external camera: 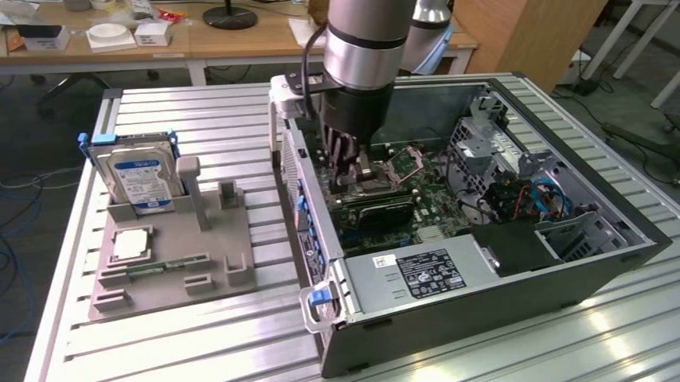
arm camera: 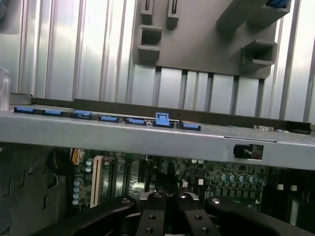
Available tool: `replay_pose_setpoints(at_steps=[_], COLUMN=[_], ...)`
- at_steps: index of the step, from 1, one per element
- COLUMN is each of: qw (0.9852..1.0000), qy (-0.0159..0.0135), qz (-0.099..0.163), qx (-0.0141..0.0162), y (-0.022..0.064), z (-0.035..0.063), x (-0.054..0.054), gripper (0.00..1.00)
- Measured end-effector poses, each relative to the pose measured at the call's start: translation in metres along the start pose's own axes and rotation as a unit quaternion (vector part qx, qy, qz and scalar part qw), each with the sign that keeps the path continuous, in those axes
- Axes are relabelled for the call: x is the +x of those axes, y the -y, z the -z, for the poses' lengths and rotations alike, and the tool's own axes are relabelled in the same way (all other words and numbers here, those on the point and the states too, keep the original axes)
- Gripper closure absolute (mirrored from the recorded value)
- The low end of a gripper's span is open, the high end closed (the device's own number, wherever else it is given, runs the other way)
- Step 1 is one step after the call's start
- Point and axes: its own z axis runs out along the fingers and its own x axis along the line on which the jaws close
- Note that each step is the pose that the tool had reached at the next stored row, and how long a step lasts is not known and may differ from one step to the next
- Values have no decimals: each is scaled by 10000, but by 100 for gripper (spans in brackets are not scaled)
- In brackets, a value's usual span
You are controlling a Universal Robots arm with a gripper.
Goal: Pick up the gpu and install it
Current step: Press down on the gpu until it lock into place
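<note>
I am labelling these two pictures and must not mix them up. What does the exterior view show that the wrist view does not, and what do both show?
Exterior view alone: the arm reaching down into the open computer case, the hard drive standing in the grey holder tray, the power supply and the CPU socket.

Wrist view alone: the white expansion slot and the row of capacitors seen close.

Both: the gripper over the motherboard, the case's blue clips, the ribbed table.
</note>
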Motion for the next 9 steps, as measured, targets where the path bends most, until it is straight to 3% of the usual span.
replay_pose_setpoints(at_steps=[3,9], qw=[10000,10000], qy=[-3,-3], qz=[0,1], qx=[25,26], y=[24,24], z=[-12,-12], x=[2,2], gripper=[90,90])
